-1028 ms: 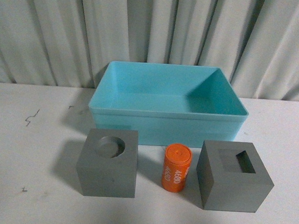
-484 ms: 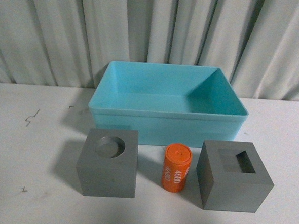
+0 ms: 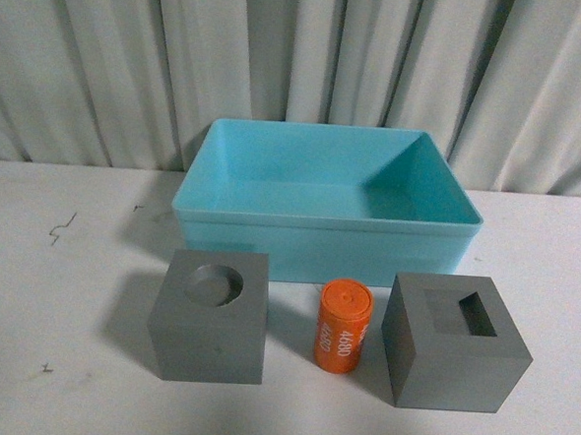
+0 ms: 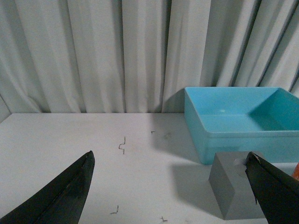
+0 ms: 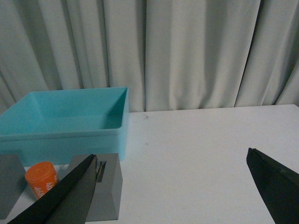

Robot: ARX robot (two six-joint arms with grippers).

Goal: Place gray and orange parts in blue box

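Both claws stand apart and hold nothing: left claw (image 4: pixel 170 156), right claw (image 5: pixel 171 154). Across the lower half of the front view we find a row: round-recess cube (image 3: pixel 208 316) left, cylinder (image 3: pixel 343 327) centre, slot cube (image 3: pixel 455 344) right. We judge the cubes rigid, matte and grippy; clamp opposite flat sides, recesses up. The cylinder stands upright, axis vertical, probably light and slicker; clamp mid-height. Just behind, mid-frame, the box (image 3: pixel 324 241) runs long axis left-right.
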